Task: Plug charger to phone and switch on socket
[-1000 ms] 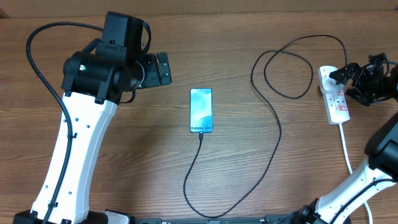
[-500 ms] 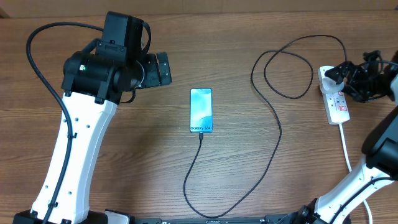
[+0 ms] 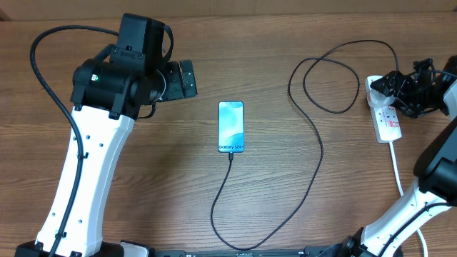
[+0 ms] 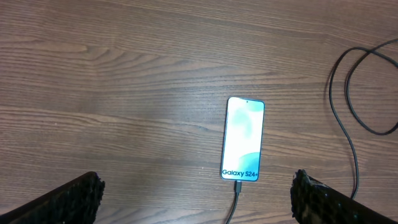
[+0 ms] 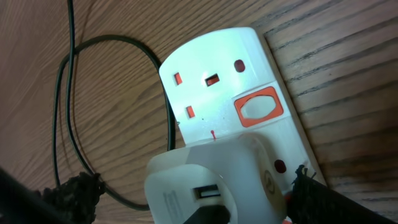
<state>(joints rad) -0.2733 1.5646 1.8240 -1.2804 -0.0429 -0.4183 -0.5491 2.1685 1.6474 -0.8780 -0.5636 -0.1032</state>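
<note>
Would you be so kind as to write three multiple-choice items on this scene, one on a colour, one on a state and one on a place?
1. The phone's screen is: A) teal-blue; B) red; C) black.
2. The charger's tip is: A) lying loose on the wood; B) plugged into the phone's near edge; C) held up in the air.
3. The right claw hangs: A) over the phone; B) over the charger's loop; C) over the socket.

Answers: 1 A, the lit screen shows teal-blue in both views. 2 B, the thin black cable runs straight into the phone's near edge. 3 C, the right wrist view shows the white socket just beneath that claw.
</note>
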